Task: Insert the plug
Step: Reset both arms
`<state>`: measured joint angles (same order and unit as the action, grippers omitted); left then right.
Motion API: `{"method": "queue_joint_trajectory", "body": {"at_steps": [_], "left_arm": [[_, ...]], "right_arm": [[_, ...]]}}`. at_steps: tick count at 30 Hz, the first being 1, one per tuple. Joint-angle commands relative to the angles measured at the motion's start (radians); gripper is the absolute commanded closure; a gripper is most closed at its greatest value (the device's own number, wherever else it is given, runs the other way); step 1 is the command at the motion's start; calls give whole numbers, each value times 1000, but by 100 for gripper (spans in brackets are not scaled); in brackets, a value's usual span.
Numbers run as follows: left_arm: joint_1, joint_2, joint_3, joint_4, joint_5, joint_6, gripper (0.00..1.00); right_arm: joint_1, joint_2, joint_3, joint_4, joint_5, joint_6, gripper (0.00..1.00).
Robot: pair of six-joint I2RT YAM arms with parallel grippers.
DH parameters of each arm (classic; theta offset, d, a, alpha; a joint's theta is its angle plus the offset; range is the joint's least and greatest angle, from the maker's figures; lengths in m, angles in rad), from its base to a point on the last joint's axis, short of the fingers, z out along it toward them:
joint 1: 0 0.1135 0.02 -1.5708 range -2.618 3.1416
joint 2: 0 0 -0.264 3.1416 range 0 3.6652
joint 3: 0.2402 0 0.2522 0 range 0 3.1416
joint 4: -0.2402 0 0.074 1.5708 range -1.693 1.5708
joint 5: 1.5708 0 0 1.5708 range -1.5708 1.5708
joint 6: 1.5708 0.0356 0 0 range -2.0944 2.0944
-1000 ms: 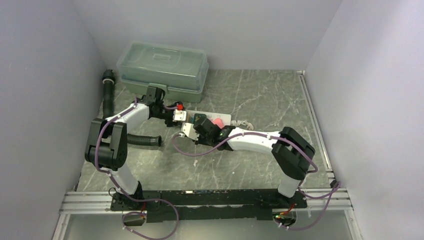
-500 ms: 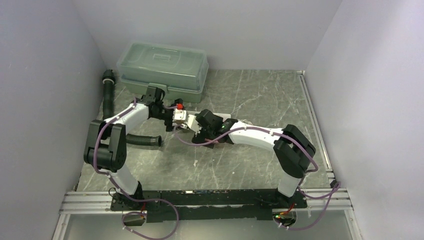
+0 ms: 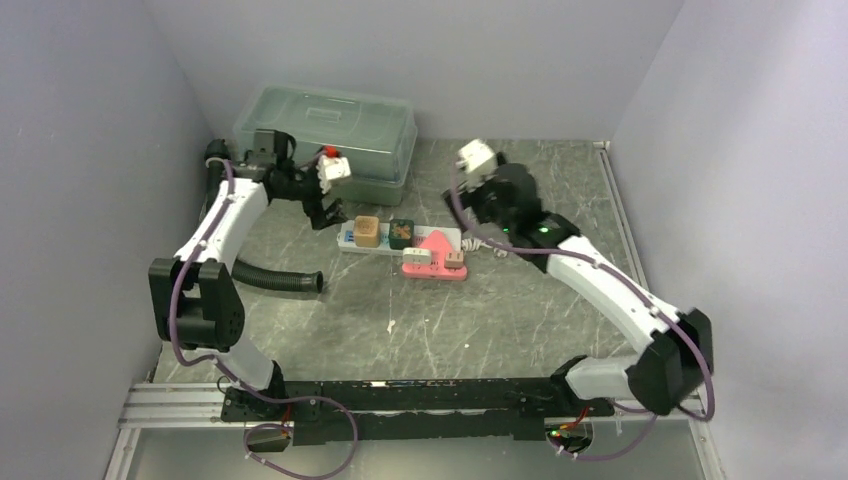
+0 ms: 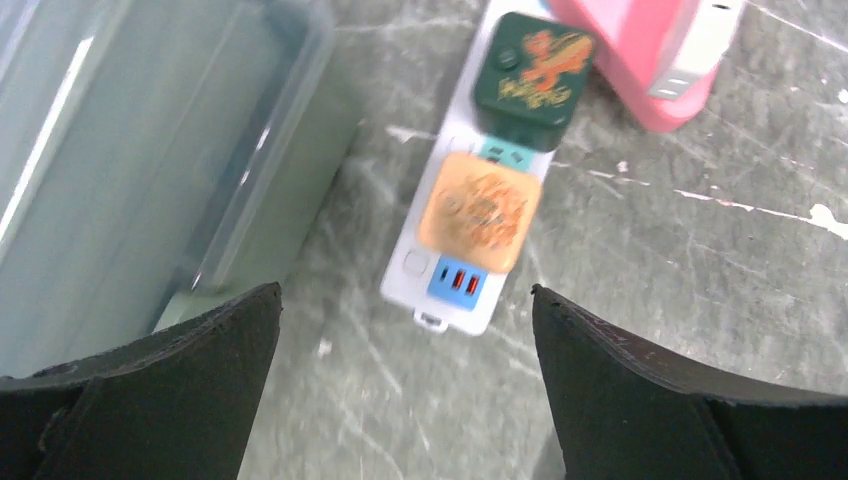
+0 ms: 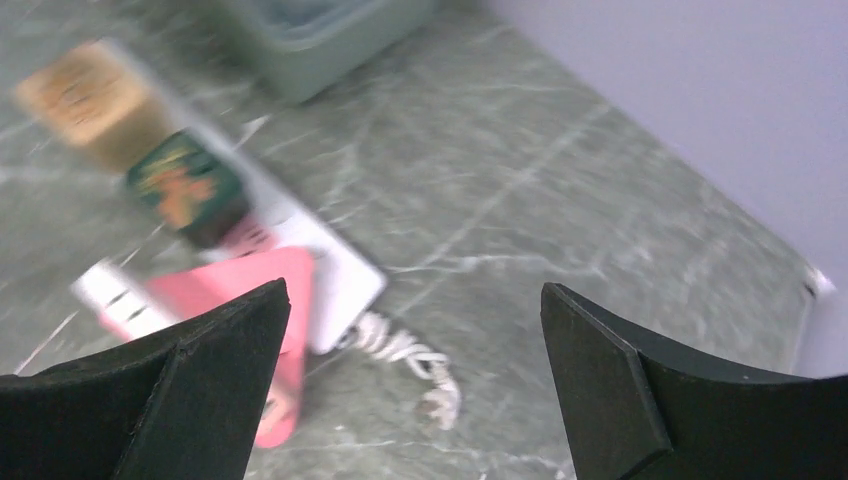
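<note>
A white power strip (image 3: 347, 240) lies mid-table with a tan-orange plug (image 3: 367, 231) and a dark green plug (image 3: 401, 232) seated in it. A pink arrow-shaped block (image 3: 436, 256) lies against its right end. My left gripper (image 3: 333, 211) hangs open above the strip's left end, holding nothing. From the left wrist the orange plug (image 4: 478, 210), green plug (image 4: 532, 65) and the strip's end (image 4: 412, 272) lie ahead of the left gripper (image 4: 405, 292). My right gripper (image 3: 478, 218) is open and raised to the right. The right gripper (image 5: 415, 288) frames the strip's coiled cord (image 5: 410, 355).
A translucent lidded box (image 3: 325, 135) stands at the back left, close to the left gripper. A black corrugated hose (image 3: 275, 278) lies along the left side. Grey walls close in the left, back and right.
Both grippers opened and drew away from the strip. The left arm rose back toward the box, the right arm swung up to the right. The plugs now stand uncovered.
</note>
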<state>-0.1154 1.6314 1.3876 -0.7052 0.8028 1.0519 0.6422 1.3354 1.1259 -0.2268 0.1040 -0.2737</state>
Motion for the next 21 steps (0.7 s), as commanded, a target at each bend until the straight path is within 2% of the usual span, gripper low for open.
{"method": "queue_joint_trajectory", "body": {"at_steps": [1,5,8,11,15,21], "left_arm": [[84,-85,27,-126,-8,-204,0],[111,-286,-174,25,-76,-316,0],[153,-378,-289,123,-130,-435,0],[197,-416,-385,216,-169,-520,0],[257,-428,-529,418,-223,-695,0],[343,-304,-630,682,-230,-878,0]], "right_arm": [[-131,-95,-110,130,-28,153,0],[-261,-138,-216,203,-27,238,0],[-382,-140,-280,239,-51,329,0],[-470,-156,-392,378,45,387,0],[-588,-157,-498,516,103,481,0],[-637,-85,-599,656,174,494,0]]}}
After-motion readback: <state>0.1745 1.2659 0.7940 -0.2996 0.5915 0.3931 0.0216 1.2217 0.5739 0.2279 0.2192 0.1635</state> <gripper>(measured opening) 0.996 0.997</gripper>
